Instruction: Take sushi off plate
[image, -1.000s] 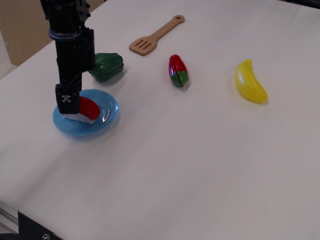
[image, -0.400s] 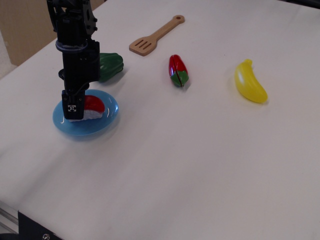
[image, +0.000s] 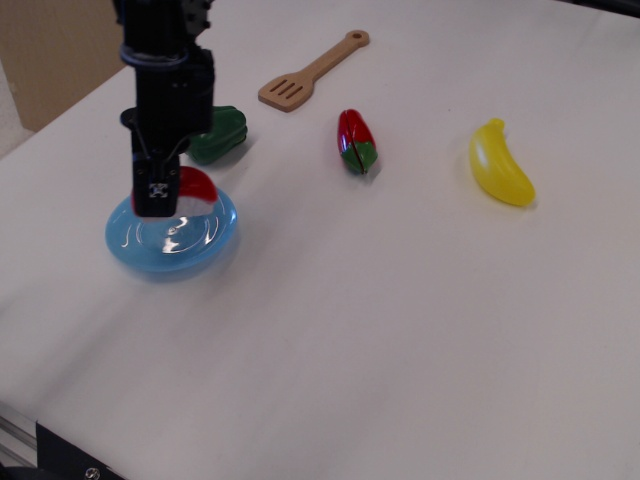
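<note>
**Sushi Held Above the Blue Plate**

The sushi (image: 193, 190) is pinched in the tool (image: 160, 198). The tool is closed on the left side of it, so that the red top and a bit of the white bottom can be seen poking out to the right. The sushi seems to be lifted clear of the plate (image: 205, 238), because the shiny middle of the plate can be seen bare under it. A grip from above was likely picked because the sushi is small and the plate has a low rim that must be cleared.

The sushi is not off the plate yet. It is hung over the back part of the plate, so it must be carried sideways before it can be put down on the tabletop (image: 400, 320).

A green toy pepper (image: 222, 135) is placed just behind the plate, so that side is crowded. More room is found to the right and to the front. A red-and-green toy vegetable (image: 356, 141), a yellow banana (image: 502, 163) and a wooden spatula (image: 310, 72) are laid well apart from the plate.

The grip is made near one end, so the sushi could be tipped or dropped if it is moved fast.
</note>
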